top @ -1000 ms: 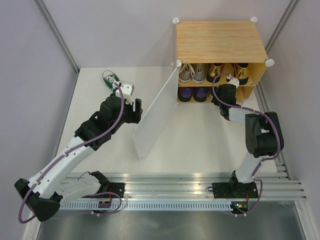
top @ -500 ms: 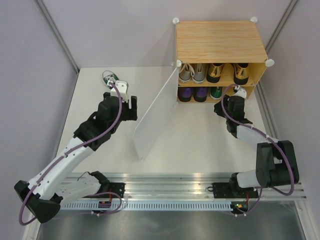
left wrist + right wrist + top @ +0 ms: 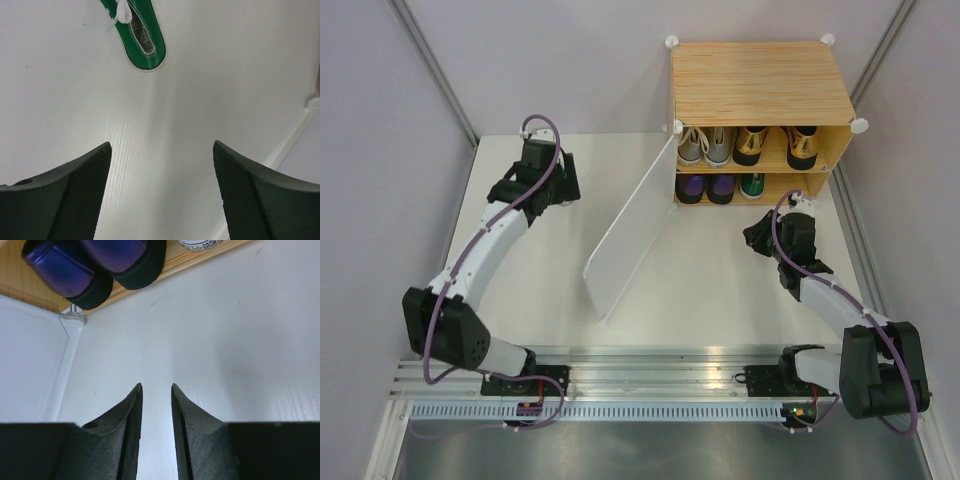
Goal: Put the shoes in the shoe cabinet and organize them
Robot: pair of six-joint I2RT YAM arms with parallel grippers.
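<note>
My left pincer (image 3: pixel 160 145) is spread wide with nothing in it. Bare table (image 3: pixel 165 100) lies between its pads and the green sneaker (image 3: pixel 136 34), which sits alone at the upper left of the left wrist view, heel end toward me. I judge the sneaker light, soft in the canvas upper and stiffer along the rubber sole, so it should not slip. I would pinch across its sides at the heel collar, clear of the loose white lace.

From above, the left arm (image 3: pixel 490 235) reaches long up the left of the frame, and its wrist covers the sneaker. The right arm (image 3: pixel 820 290) is folded at the lower right. The right pincer (image 3: pixel 155 387) is narrowed to a slit, empty and low over the table, facing the purple shoes (image 3: pixel 90 265) on the lower shelf. At the upper right stands the cabinet (image 3: pixel 760 80) with its door (image 3: pixel 625 240) swung open. The sneaker's mate (image 3: pixel 752 185) sits beside the purple pair.
</note>
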